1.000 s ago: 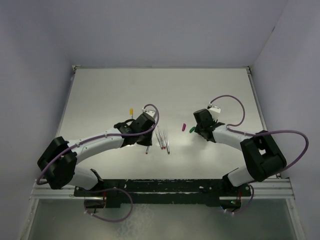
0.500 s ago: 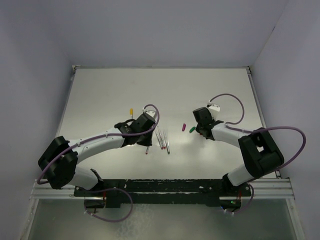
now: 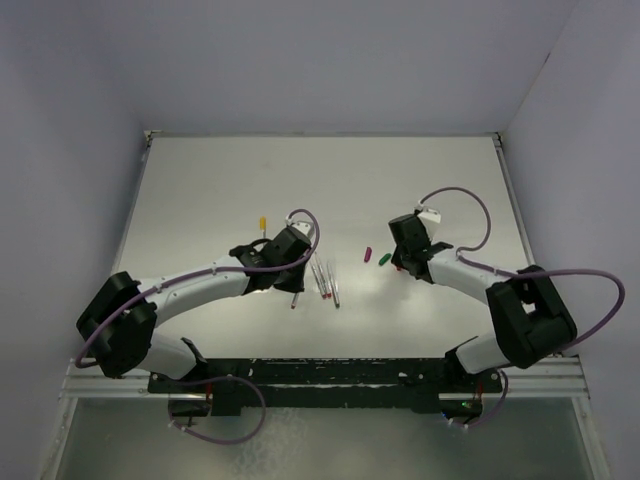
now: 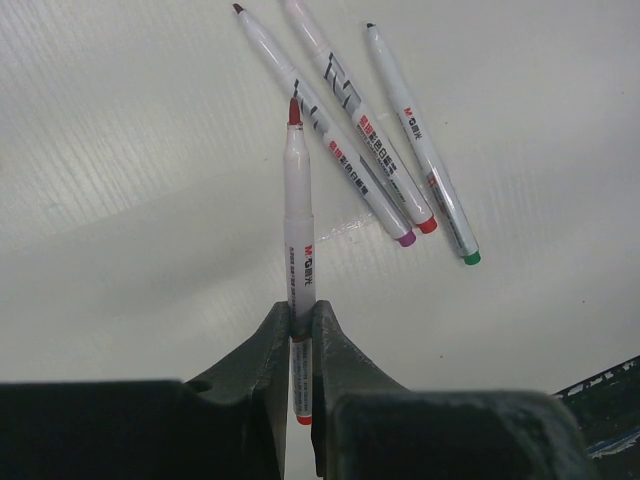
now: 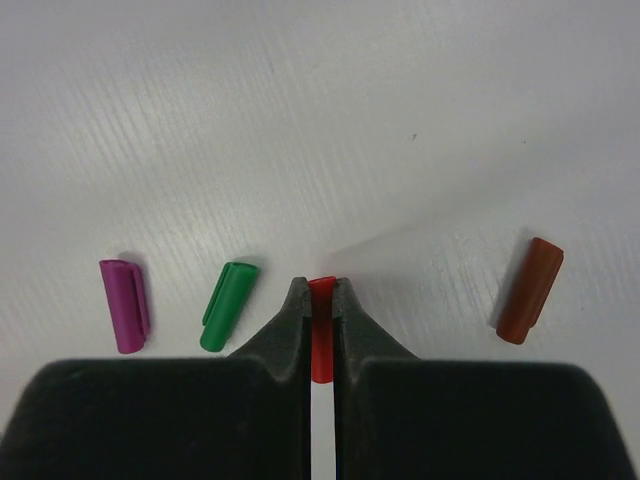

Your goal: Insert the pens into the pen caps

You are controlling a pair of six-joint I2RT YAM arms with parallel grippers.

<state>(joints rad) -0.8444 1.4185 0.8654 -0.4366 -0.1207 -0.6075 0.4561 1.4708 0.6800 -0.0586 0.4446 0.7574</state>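
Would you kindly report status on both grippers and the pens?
Left gripper shut on red pen. Right gripper shut on red cap. Three pens, purple cap, green cap, dark red cap loose on table. No obstruction seen.

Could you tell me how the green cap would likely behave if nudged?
The green cap looks small and plastic, so probably light and apt to skid on the table. Its side clip may stop it rolling far. It lies just beside the right claw, so a stray bump seems possible.
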